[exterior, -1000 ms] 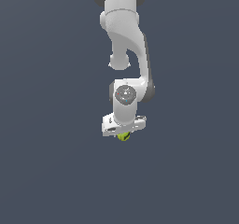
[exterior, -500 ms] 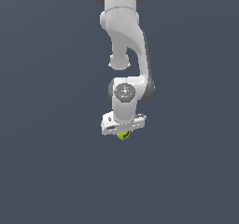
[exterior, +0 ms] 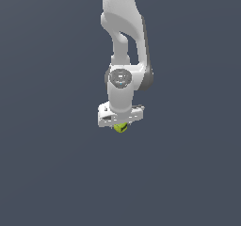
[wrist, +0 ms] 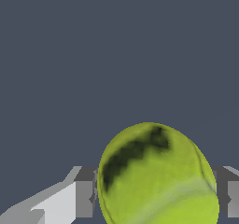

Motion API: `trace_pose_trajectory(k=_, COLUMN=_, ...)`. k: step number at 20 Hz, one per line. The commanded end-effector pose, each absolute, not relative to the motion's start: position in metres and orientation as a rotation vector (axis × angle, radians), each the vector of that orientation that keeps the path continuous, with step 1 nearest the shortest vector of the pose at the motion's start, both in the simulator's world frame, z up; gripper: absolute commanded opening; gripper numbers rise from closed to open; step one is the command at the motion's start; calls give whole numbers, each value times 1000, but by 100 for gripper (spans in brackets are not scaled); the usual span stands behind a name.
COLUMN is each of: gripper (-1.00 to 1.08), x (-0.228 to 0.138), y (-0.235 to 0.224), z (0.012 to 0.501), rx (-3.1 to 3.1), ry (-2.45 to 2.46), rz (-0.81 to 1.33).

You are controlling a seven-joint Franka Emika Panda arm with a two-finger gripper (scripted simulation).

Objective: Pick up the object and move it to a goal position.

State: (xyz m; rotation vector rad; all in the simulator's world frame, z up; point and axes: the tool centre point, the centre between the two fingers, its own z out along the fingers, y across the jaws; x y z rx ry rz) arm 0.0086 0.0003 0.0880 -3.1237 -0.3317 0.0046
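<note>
The object is a small yellow-green ball [exterior: 120,127] with dark curved marks. It sits between the fingers of my white gripper [exterior: 121,125], which is shut on it, under the white arm in the middle of the exterior view. In the wrist view the ball [wrist: 156,176] fills the space between the two grey finger pads [wrist: 85,192], which press on its sides. The ball's upper part is hidden by the hand in the exterior view. No goal marker shows.
A plain dark grey surface [exterior: 47,173] fills both views. No other objects or edges show.
The arm with the ball in its grip has risen slightly. The wrist has turned a little. The ball has stayed held.
</note>
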Motion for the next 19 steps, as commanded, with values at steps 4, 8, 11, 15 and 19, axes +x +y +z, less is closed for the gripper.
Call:
trace_pose_trajectory(k=4, gripper=-100, x=-11, y=-15, z=126, rx=-3124, ry=-331, rz=0)
trace_pose_trajectory(k=8, gripper=-100, x=-22, y=-23, z=147, rx=-3124, ry=-331, rz=0)
trace_pose_trajectory(k=11, gripper=-100, x=-29, y=-28, z=159, rx=-3124, ry=-331, rz=0)
trace_pose_trajectory(k=15, gripper=-100, x=-33, y=-32, z=170, rx=-3124, ry=-332, rz=0)
trace_pose_trajectory(k=19, gripper=-100, x=-35, y=-34, z=174, rx=-3124, ry=-332, rz=0)
